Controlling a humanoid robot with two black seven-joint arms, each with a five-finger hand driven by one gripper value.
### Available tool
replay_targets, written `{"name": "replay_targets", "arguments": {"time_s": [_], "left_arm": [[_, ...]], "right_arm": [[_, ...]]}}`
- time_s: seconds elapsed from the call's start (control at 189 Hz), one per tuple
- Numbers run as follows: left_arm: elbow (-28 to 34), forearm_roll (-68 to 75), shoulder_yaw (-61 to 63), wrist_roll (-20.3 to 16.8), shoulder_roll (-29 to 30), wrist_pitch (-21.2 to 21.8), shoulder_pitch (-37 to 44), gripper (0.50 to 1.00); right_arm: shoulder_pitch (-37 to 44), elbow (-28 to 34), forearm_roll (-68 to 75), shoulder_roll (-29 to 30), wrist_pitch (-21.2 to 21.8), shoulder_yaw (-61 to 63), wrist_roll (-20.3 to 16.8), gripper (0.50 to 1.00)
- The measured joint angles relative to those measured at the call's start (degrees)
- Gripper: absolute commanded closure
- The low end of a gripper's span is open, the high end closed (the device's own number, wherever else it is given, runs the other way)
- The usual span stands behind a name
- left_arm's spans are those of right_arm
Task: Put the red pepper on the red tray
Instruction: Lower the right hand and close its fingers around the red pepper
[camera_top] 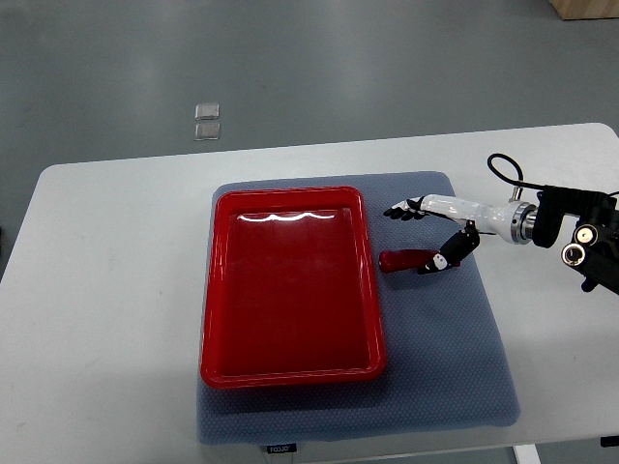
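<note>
Pepper-wise, the red pepper looked small, light and smooth-skinned, probably slippery, so I judged its middle the best place to grip; it lay on the grey mat, just right of the red tray and outside it. The right hand reached over it, fingers loosely spread and thumb across the pepper's middle, nothing held yet. Mat and tray sat on a white table above a grey floor.

1 red tray, 1 red pepper, 1 grey mat, 1 robot hand
</note>
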Motion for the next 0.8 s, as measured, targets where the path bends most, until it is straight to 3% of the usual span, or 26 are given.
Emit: {"name": "replay_targets", "arguments": {"time_s": [0.154,0.503,0.689,0.694,0.715,0.8], "left_arm": [[0.01,0.00,-0.01,0.03,0.00,0.00,0.01,0.500],[0.01,0.00,-0.02,0.06,0.00,0.00,0.02,0.500],[0.01,0.00,-0.07,0.06,0.00,0.00,0.02,0.500],[0.01,0.00,-0.07,0.06,0.00,0.00,0.02,0.500],[0.01,0.00,-0.08,0.06,0.00,0.00,0.02,0.500],[0.01,0.01,-0.10,0.06,0.00,0.00,0.03,0.500]], "right_arm": [[-0.52,-0.21,-1.29,0.26,-1.17,-0.73,0.27,0.640],[-0.71,-1.30,-2.24,0.67,-2.17,-1.75,0.41,0.775],[-1.06,-1.75,-3.18,0.80,-2.51,-1.94,0.48,0.793],[-1.06,-1.76,-3.19,0.81,-2.52,-1.96,0.49,0.821],[-1.09,-1.81,-3.23,0.83,-2.55,-2.05,0.49,0.844],[-1.13,-1.98,-3.32,0.87,-2.69,-2.55,0.69,0.865]]}}
